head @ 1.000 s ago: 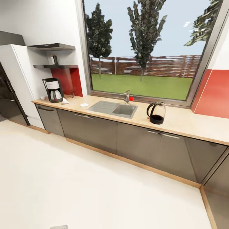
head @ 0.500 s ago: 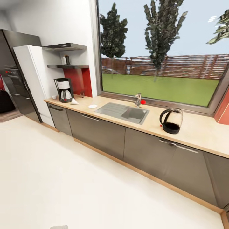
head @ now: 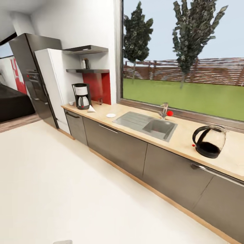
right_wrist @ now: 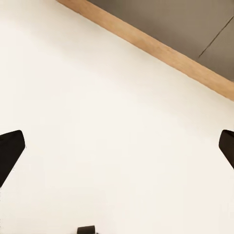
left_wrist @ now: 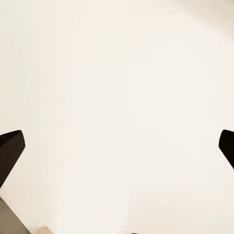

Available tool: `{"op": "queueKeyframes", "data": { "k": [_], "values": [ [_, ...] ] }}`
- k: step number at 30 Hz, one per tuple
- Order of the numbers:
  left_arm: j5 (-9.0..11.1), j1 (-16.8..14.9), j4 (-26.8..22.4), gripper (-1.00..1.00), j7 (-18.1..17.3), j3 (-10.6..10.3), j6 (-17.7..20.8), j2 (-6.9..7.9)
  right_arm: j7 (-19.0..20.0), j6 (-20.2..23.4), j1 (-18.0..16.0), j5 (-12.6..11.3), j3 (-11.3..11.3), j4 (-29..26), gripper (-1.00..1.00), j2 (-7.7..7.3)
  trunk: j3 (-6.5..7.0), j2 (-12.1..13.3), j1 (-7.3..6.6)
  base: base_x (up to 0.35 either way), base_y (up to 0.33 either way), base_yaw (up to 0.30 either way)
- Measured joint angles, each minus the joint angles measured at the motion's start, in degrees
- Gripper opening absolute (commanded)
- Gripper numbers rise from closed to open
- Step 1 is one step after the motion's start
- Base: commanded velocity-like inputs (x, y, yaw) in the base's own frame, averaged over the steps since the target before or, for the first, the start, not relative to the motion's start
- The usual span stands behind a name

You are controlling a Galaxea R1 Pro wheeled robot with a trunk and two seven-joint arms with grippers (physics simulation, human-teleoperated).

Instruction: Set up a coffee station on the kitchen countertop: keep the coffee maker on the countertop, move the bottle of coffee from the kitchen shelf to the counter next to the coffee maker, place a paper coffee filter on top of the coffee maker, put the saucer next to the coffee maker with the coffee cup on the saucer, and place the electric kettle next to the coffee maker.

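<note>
Left gripper (left_wrist: 117,146): fingers spread wide, empty, over pale floor (head: 67,189).
Right gripper (right_wrist: 117,146): released, nothing held, above floor near the cabinet plinth (right_wrist: 156,48).
Electric kettle (head: 209,141): on the countertop (head: 183,142), right of the sink (head: 149,123).
Saucer (head: 110,115): left of the sink.
Paper filter (head: 90,108): just beside the coffee maker (head: 81,96).
Coffee cup (head: 71,103): small, far end (left of the maker).
Coffee bottle (head: 86,63): on the shelf (head: 88,70) above.

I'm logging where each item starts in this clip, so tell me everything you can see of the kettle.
The kettle stands upright on the wooden counter, to the right of the sink and well away from the coffee maker. It has a see-through, glass-looking body on a black base, with a black handle curving up its left side and a dark lid rim. A small red dot sits on the counter by its base. Nothing else touches it.
</note>
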Motion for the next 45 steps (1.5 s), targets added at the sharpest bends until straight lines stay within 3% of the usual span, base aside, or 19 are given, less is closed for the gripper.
{"op": "queueKeyframes", "data": {
  "k": [10, 45],
  "values": [
    [0.32, 0.0, -0.07, 1.0, 0.0, 0.02, 0.0, -0.06, 0.0, 0.0, -0.01, 0.0, 0.0, 0.03, 1.0, 0.0, 0.0, 0.0, 0.01, 0.047, 0.0, 0.243],
    [0.4, 0.0, -0.05, 1.0, 0.08, 0.04, 0.0, 0.02, 0.0, 0.0, 0.03, 0.0, 0.0, 0.0, 1.0, 0.0, 0.31, -0.01, -0.02, 0.335, 0.0, 0.257]
  ]
}}
